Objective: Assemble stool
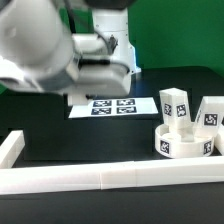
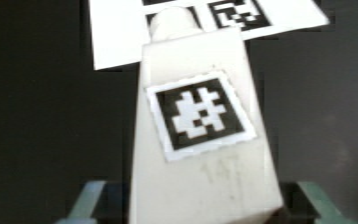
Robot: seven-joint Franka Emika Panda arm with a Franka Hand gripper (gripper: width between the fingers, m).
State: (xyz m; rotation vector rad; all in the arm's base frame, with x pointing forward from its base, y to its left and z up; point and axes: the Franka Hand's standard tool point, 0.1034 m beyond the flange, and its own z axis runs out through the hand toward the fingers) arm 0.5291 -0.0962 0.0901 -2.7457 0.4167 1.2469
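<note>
Stool leg (image 2: 197,125) between the jaws, above the marker board (image 2: 158,28).

Round white seat (image 1: 186,142) sits at exterior view's right, two tagged legs (image 1: 173,108) upright in it. Third leg (image 2: 197,130) gripped between fingers.

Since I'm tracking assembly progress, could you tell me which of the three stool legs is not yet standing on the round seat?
The leg clamped in the gripper, above the marker board. The other two legs stand on the round seat.

Arm (image 1: 45,50) low over table, fingers (image 2: 94,200) clamped on leg (image 2: 197,130).
</note>
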